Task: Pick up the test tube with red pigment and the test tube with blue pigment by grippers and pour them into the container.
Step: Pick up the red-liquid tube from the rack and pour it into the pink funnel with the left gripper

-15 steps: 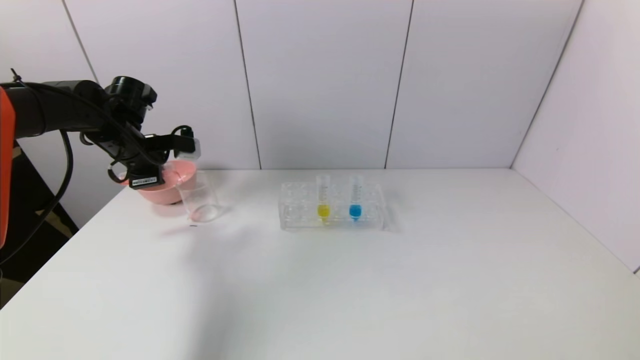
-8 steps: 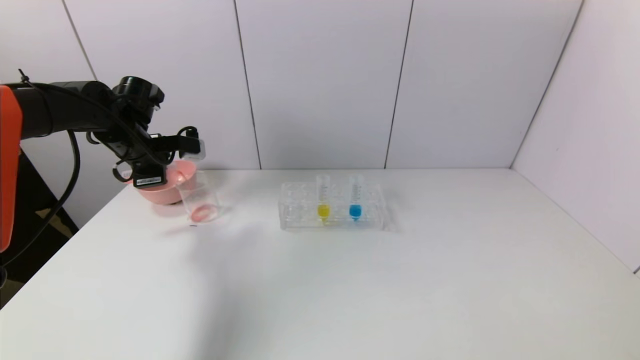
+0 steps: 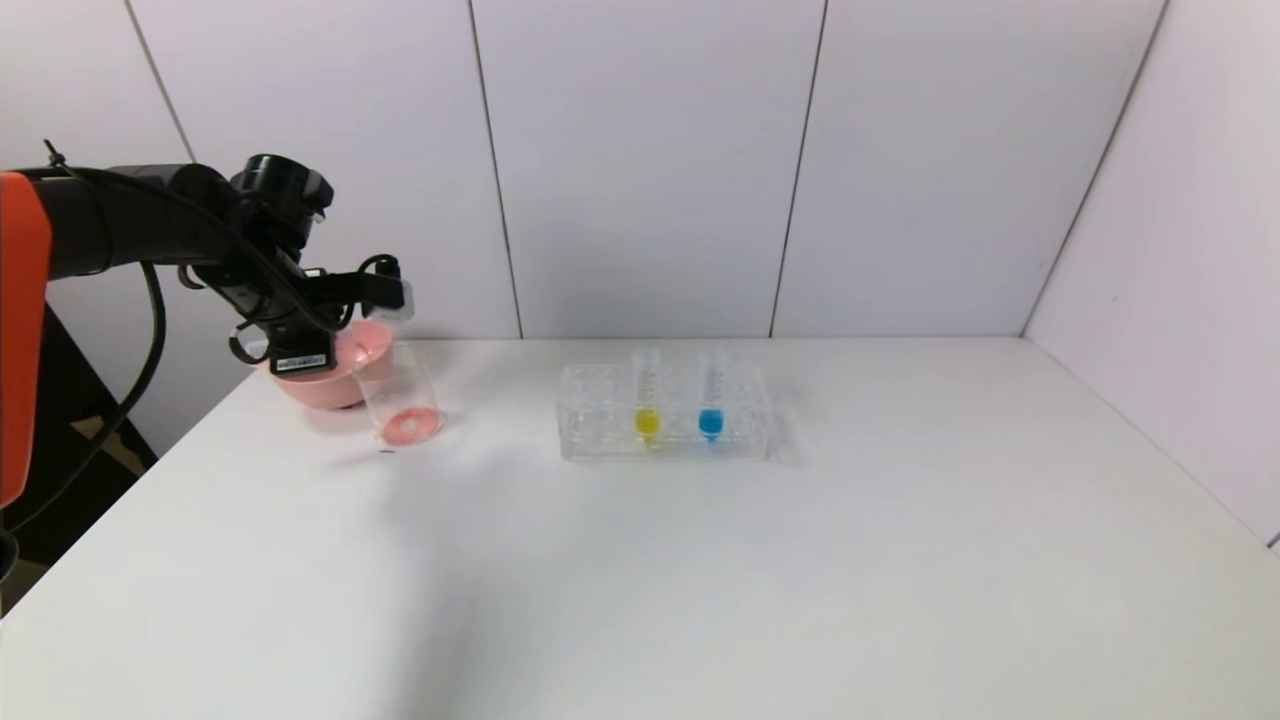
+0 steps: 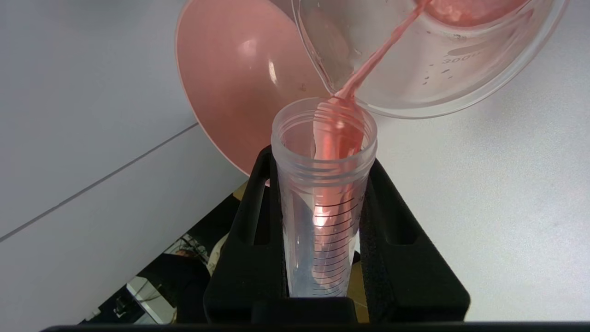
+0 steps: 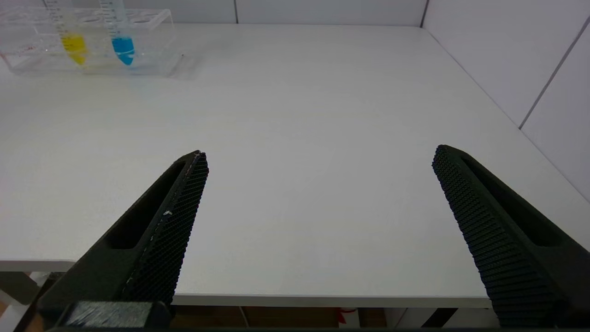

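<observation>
My left gripper (image 3: 335,335) is shut on the test tube with red pigment (image 4: 322,193), a clear graduated tube, and holds it tipped at the far left of the table. A red stream runs from the tube's mouth into the container (image 3: 400,395), a clear glass beaker (image 4: 428,69) with a red pool at its bottom. The test tube with blue pigment (image 3: 711,400) stands upright in the clear rack (image 3: 600,435) at mid table; it also shows in the right wrist view (image 5: 122,34). My right gripper (image 5: 320,152) is open and empty over the table's near edge.
A pink bowl (image 3: 320,385) sits just behind the beaker, near the table's left edge; it also shows in the left wrist view (image 4: 230,78). A yellow-liquid tube (image 3: 647,400) stands in the rack beside the blue one. White walls close the back and right.
My left gripper has shifted slightly right and tipped the tube further. The beaker's bottom has gone from nearly clear to a distinct red pool.
</observation>
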Motion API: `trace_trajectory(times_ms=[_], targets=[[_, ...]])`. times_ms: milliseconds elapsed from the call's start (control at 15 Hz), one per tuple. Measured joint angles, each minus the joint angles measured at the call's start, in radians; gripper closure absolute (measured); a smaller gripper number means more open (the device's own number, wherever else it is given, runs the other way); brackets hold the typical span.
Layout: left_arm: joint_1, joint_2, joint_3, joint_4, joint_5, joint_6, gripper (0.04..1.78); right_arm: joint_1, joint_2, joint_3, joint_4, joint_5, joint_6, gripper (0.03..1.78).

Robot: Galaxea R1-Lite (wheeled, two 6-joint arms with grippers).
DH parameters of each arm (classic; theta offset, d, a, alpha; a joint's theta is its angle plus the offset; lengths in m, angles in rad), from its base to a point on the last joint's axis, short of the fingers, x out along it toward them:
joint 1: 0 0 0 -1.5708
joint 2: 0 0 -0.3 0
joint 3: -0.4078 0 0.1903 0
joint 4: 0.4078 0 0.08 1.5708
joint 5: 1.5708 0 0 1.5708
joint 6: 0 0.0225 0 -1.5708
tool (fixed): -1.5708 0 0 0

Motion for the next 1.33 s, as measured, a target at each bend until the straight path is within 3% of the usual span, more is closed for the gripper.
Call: trace_trajectory(times_ms=[1333], targets=[[-0.019, -0.006, 0.0, 0.019, 0.006, -0.001, 1.35, 0.0, 0.0, 0.0, 0.0, 0.0, 0.0, 0.04]])
